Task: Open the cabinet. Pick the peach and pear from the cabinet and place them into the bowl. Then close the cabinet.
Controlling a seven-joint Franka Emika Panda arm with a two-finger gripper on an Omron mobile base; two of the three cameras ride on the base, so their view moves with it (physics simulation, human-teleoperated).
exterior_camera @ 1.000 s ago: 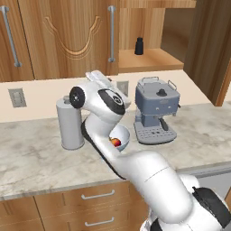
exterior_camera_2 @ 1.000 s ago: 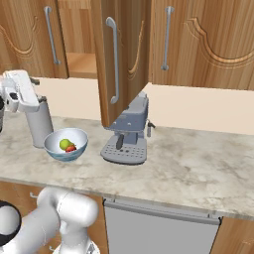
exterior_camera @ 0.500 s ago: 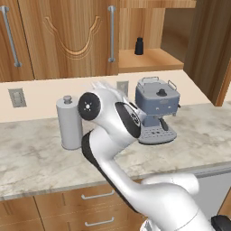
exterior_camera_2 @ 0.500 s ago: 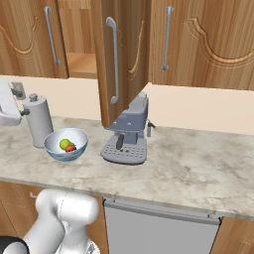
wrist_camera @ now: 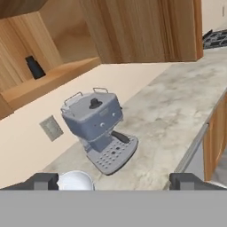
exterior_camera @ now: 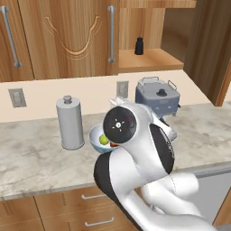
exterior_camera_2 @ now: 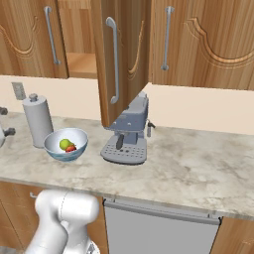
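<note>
Peach (exterior_camera_2: 72,148) and pear (exterior_camera_2: 64,144) lie in the bowl (exterior_camera_2: 65,144) on the tabletop (exterior_camera_2: 198,168), the arm has swung away, fingers (wrist_camera: 43,181) apart and empty, leaving the cabinet (exterior_camera_2: 121,54) to close.

We see even, bright, soft light in all three views, with no hard glare. The worktop (exterior_camera_2: 198,168) is evenly lit. A soft shadow lies under the coffee machine (exterior_camera_2: 126,134), and the inside of the cabinet (exterior_camera: 149,40) is a little darker than its doors. The bowl (exterior_camera_2: 65,144) carries a faint sheen. The rendering is sharp, without blur or bending at the edges; the hand view looks slightly coarser.
</note>
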